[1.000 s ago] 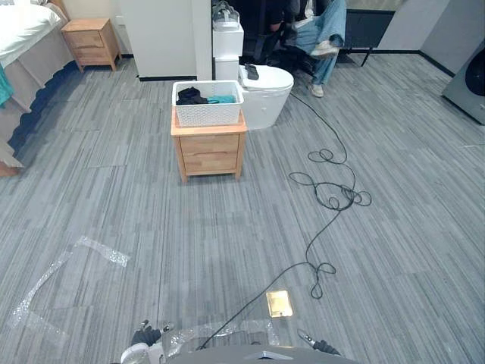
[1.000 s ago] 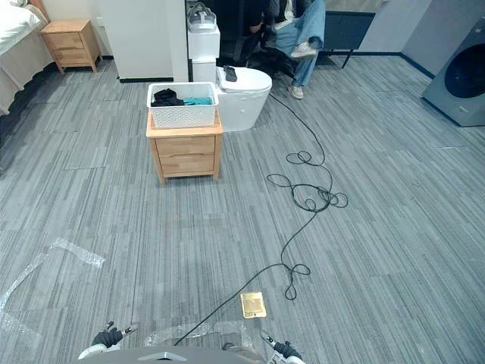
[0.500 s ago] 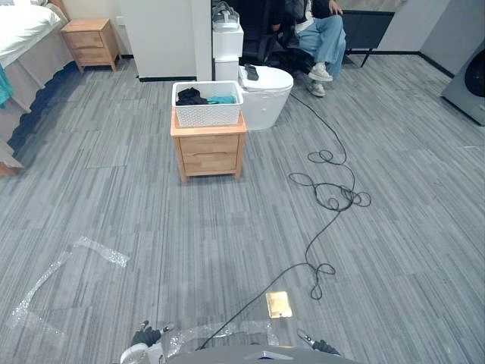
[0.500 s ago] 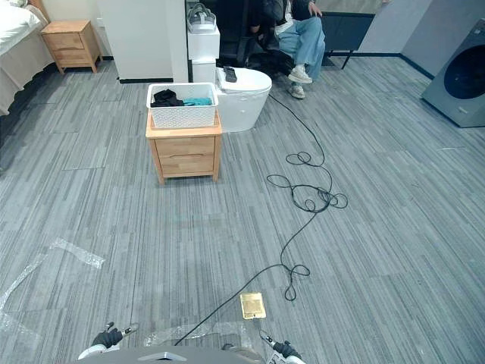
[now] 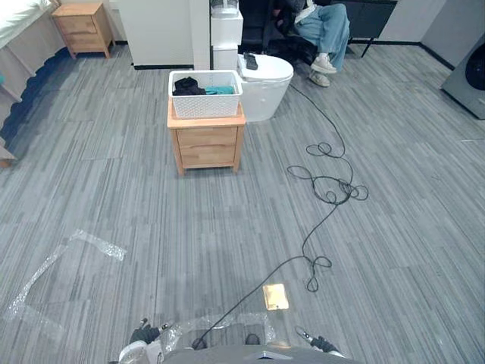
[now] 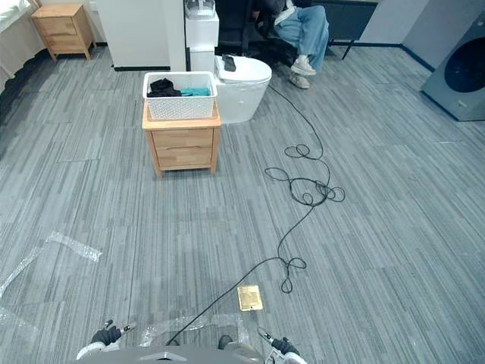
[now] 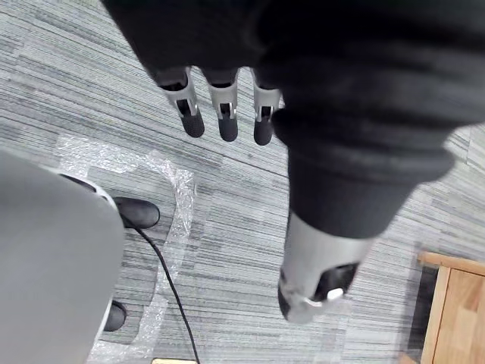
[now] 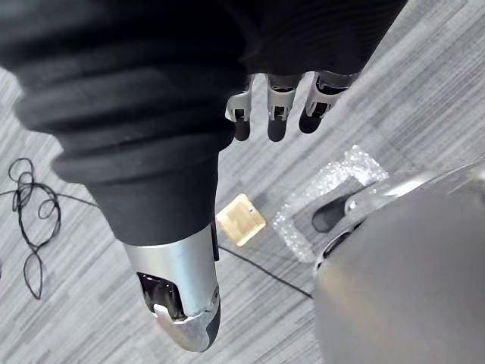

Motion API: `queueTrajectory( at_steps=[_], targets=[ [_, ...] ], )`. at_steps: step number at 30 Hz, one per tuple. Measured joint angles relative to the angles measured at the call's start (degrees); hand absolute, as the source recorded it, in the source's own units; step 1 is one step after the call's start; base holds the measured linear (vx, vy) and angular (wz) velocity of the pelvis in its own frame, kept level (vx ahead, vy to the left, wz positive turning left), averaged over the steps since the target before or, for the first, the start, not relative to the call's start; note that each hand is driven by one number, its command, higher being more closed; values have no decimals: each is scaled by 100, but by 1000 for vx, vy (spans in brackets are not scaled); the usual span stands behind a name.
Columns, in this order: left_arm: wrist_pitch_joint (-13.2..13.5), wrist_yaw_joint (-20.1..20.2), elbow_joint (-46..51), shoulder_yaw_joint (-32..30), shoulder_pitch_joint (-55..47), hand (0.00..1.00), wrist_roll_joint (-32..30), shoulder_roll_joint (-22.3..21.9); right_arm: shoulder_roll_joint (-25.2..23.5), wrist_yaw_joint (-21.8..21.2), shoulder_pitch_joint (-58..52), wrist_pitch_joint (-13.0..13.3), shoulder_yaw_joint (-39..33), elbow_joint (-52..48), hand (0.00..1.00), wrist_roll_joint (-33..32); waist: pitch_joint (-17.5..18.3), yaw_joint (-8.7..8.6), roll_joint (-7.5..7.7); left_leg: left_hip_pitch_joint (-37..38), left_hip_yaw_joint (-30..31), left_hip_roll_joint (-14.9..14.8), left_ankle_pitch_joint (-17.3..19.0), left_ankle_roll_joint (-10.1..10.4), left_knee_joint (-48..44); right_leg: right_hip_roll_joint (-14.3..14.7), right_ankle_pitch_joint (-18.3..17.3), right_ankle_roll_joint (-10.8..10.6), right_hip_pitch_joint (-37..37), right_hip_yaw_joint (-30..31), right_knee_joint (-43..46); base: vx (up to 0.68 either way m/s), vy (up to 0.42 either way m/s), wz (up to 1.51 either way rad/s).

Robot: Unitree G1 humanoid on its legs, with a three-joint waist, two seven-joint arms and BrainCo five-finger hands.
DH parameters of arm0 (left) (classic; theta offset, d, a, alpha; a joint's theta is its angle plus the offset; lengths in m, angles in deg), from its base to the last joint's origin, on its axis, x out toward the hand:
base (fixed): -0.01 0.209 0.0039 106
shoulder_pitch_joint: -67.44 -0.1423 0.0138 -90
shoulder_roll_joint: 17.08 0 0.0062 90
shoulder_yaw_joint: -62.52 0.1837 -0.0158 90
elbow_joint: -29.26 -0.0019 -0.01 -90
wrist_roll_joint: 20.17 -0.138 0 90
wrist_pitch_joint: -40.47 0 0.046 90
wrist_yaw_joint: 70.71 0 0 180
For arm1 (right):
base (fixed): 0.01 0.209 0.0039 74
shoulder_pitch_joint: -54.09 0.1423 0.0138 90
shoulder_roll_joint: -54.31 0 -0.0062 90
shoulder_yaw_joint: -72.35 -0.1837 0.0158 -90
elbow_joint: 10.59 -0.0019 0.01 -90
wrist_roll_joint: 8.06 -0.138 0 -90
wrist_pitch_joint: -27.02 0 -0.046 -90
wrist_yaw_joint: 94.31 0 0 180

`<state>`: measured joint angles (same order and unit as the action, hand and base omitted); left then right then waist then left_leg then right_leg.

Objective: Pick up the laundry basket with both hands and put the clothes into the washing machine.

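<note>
At far left, crinkled clear tape (image 5: 95,246) stuck to the carpet. Low at the near left, left hand (image 7: 222,110) hanging with fingers straight and relaxed, holding nothing. Well ahead, white laundry basket (image 5: 205,97) resting on a wooden nightstand (image 5: 206,144), dark and teal clothes (image 5: 198,88) inside, well apart from both hands. Just right of it, a white rounded unit (image 5: 267,89); behind, a seated person (image 5: 324,23). Low at the near right, right hand (image 8: 276,110) likewise loose and empty. Far right, washing machine (image 6: 461,76). Risks tipping the basket and spilling clothes if gripped unevenly. Risks bumping the nightstand or the white unit if approached off-centre. Worth minding the tape underfoot.
</note>
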<state>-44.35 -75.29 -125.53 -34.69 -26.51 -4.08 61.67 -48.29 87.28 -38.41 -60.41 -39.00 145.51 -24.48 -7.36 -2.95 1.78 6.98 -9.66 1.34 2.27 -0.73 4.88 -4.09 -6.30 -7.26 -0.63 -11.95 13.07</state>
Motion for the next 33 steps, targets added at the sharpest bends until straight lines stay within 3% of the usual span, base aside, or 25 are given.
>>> queueTrajectory(
  at_steps=[1,2,3,5,6,8,10,12,13,14,15,16,17,18,20,22,24,25,26,27,28,30,31,32,33],
  targets=[
    [0,0,1,6,2,0,7,-7,8,0,13,2,-18,-6,0,-21,-72,3,9,14,2,-18,7,-13,-1,-64,-32,4,-255,-52,562,-12,53,33],
    [10,-2,14,1,41,0,6,34,12,-1,24,13,-57,-50,0,-49,-144,-2,3,38,15,-22,4,-54,-4,-240,-13,96,-857,-70,1794,-14,50,13],
    [-6,0,6,-18,89,0,6,81,-15,-4,24,21,-149,-83,0,-99,-189,-5,25,56,23,10,-6,-67,-7,-348,28,237,-1160,-57,2368,69,38,16],
    [-36,-7,-4,-181,95,0,12,231,-126,-8,17,17,-261,-85,0,-182,-336,28,211,372,81,-4,72,-22,-40,-610,-353,278,-1662,-144,3318,172,20,5],
    [-47,-9,-6,-199,94,0,69,237,-123,-8,-16,19,-262,-63,0,-184,-335,32,212,407,98,-32,107,4,-40,-638,-412,268,-1718,-181,3234,198,21,6],
    [-36,-12,-2,-309,216,0,885,149,-147,-6,-43,-7,-370,27,0,-235,-352,-61,178,416,249,-114,236,127,-41,-686,-405,226,-1935,-210,2166,240,-20,23],
    [30,-31,10,-408,309,0,1458,14,-159,7,-100,-15,-476,30,0,-354,-400,-90,104,509,312,-211,383,283,-41,-642,-26,248,-1930,-161,1084,367,-142,24],
    [77,-70,71,-522,307,0,1656,-93,-167,15,-195,-34,-502,69,0,-351,-435,-86,133,607,348,-281,761,415,-312,-659,192,314,-1939,-47,842,393,-210,19],
    [77,-105,102,-646,291,0,1657,-159,-181,16,-226,-61,-614,85,0,-352,-438,-94,99,571,367,-413,1113,500,-700,-639,145,386,-1917,2,1031,340,-260,22],
    [93,-117,151,-769,211,0,1697,-256,-150,17,-327,-69,-700,3,0,-352,-374,-118,-74,531,387,-744,1532,622,-1315,-418,-48,496,-1768,-134,1279,566,-380,41],
    [104,-104,205,-860,170,0,1713,-247,-115,23,-339,-56,-685,17,0,-349,-364,-141,-40,14,304,-998,1814,732,-2846,-292,-386,792,-1603,-239,1457,495,-348,45],
    [96,-103,283,-898,169,0,1745,-282,-90,25,-318,-57,-683,7,0,-350,-384,-171,-81,-408,231,-1220,1716,674,-3769,-217,-534,847,-1492,-329,1483,620,-438,24],
    [99,-98,535,-967,148,0,1857,-384,-58,32,-187,-31,-618,-48,0,-350,-448,-38,-244,-1241,215,-1679,735,412,-5635,58,-657,1224,-1187,-362,1383,502,-381,-7],
    [101,-93,587,-963,141,0,1885,-402,-2,34,-123,-18,-555,-62,0,-350,-497,12,-254,-1503,320,-1743,569,522,-6215,133,-665,1352,-1040,-367,1344,531,-345,-32],
    [108,-90,625,-948,150,0,1954,-381,130,51,131,-3,-343,-61,0,-346,-630,83,-261,-2139,466,-1616,731,686,-7306,258,-724,1437,-242,-332,901,641,-268,-26],
    [145,-103,736,-879,129,0,1973,-352,167,109,245,11,-177,-155,0,-347,-651,166,-199,-2484,145,-1456,784,670,-6815,260,-596,1294,442,-306,327,602,-220,-15],
    [203,-99,810,-831,107,0,1959,-355,175,149,508,43,-135,-237,0,-353,-655,249,-194,-2773,-113,-1347,787,657,-5457,278,-466,1077,843,-212,-20,475,-96,-36],
    [205,-100,784,-848,90,0,1896,-358,163,174,683,92,-137,-250,0,-353,-659,265,-189,-2792,-126,-1248,705,629,-4117,283,-371,848,1054,-94,-180,554,-25,-67],
    [203,-98,764,-880,29,0,1773,-371,125,228,802,126,-141,-386,0,-353,-665,310,-168,-2719,7,-1127,299,628,-2399,272,-399,646,1343,64,-359,558,10,-63],
    [202,-98,753,-888,25,0,1738,-377,101,234,801,131,-138,-433,0,-352,-664,327,-169,-2691,67,-1105,194,632,-2060,271,-429,597,1407,95,-399,583,87,-61],
    [203,-98,720,-923,3,0,1742,-403,113,236,792,214,-139,-462,0,-351,-648,378,-200,-2696,292,-1100,38,667,-1267,279,-560,399,1684,224,-531,595,170,-50],
    [203,-105,580,-962,-27,0,1726,-370,169,240,703,225,-107,-427,0,-347,-617,423,-255,-2706,317,-1137,42,649,-1228,230,-796,96,2119,433,-582,672,307,-61],
    [161,-101,453,-1027,-126,0,1672,-341,187,235,573,223,-53,-417,0,-342,-472,471,-267,-2734,373,-1062,-613,589,-1455,94,-1021,113,2175,653,-263,748,426,-59],
    [162,-102,372,-1086,-140,0,1610,-236,79,229,492,215,-23,-341,0,-341,-261,463,23,-2838,302,-803,-890,503,-1758,-227,-1123,38,1795,708,543,752,420,-44],
    [156,-103,331,-1077,-124,0,1569,-160,20,223,456,217,-28,-271,0,-341,-205,419,164,-2833,291,-670,-902,476,-1833,-409,-1062,54,1562,704,1085,649,286,1]
  ],
)
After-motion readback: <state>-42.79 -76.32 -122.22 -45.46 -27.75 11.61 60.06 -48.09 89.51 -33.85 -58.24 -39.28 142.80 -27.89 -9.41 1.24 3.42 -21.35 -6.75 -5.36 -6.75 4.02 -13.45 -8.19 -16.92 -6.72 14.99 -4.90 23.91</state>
